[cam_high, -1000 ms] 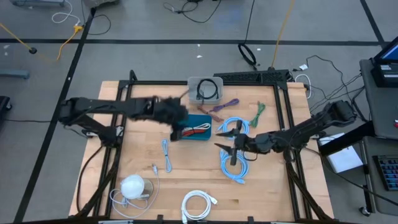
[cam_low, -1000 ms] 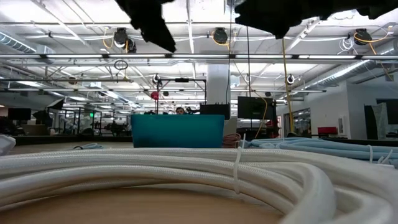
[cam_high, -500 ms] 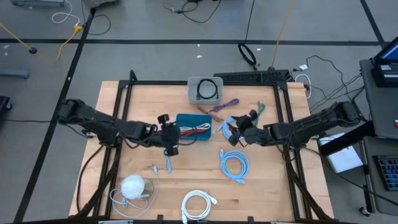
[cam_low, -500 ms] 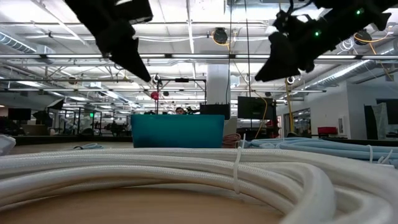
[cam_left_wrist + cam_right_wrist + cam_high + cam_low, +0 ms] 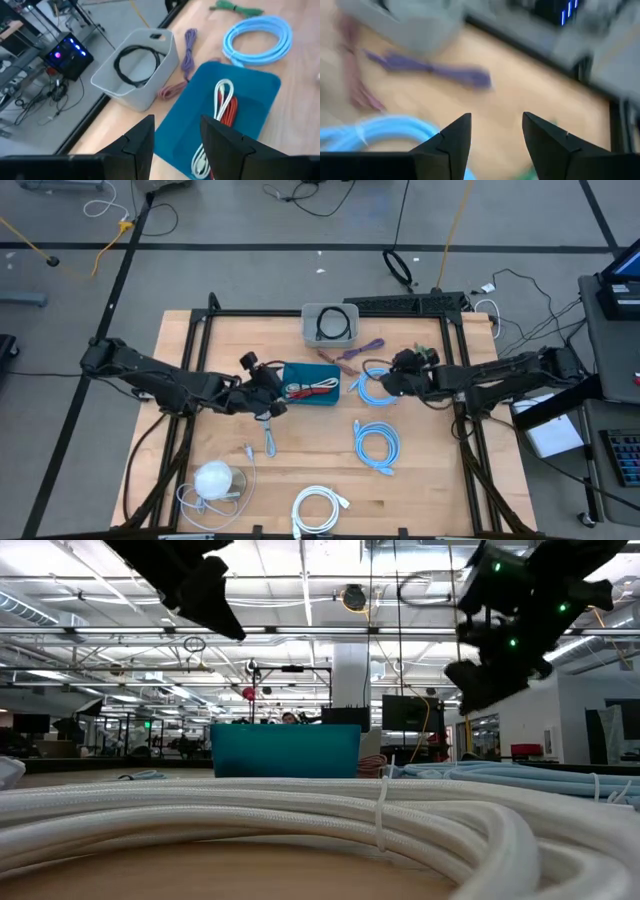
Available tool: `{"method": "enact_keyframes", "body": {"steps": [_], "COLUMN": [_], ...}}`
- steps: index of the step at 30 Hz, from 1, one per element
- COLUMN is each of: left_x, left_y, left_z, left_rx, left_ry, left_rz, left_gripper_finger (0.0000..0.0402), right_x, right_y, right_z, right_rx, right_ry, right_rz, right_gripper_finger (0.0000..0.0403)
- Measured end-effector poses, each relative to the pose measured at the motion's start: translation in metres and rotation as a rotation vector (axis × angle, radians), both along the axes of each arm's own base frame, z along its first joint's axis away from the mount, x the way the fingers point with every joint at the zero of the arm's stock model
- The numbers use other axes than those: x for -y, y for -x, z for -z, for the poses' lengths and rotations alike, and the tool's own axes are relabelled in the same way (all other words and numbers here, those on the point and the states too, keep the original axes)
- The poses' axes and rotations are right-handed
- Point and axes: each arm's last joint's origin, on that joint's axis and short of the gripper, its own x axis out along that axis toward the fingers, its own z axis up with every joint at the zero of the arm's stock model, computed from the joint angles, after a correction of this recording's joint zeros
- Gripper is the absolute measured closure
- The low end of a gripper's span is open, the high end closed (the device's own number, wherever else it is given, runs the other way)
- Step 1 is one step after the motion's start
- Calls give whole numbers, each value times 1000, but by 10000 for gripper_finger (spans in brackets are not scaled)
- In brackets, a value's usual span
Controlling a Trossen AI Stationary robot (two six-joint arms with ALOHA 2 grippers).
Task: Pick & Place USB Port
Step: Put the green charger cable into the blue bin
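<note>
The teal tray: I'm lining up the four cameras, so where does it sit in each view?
High view: the teal tray lies mid-table, just right of the left gripper.
Low view: it stands centre, behind the white cable coil.
Left wrist view: it lies ahead of the jaws, holding red and white cables.
Right wrist view: not in it.
Shared landmark: the purple cable, beside the tray.
</note>
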Motion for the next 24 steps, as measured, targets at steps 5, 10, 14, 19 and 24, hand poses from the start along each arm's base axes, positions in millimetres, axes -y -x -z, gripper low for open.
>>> {"method": "enact_keyframes", "body": {"steps": [5, 10, 14, 19, 24], "left_x": [6, 11, 13, 16, 20], "left_y": [2, 4, 4, 5, 6], "left_z": [-2, -3, -3, -3, -4], "left_rx": [4, 2, -1, -5, -10], "left_ry": [-17, -47, -61, -87, -109], "left_rz": [22, 26, 32, 36, 45], "left_gripper_finger": [241, 241, 241, 241, 241], "right_x": [17, 23, 29, 35, 39], "right_y": [25, 34, 28, 26, 34], "right_z": [11, 13, 13, 13, 22], "right_rx": [-103, -113, -47, -13, -27], "right_ry": [-234, -302, -370, -399, -469], "right_rz": [188, 287, 271, 268, 304], "right_gripper_finger": [234, 234, 234, 234, 234]}}
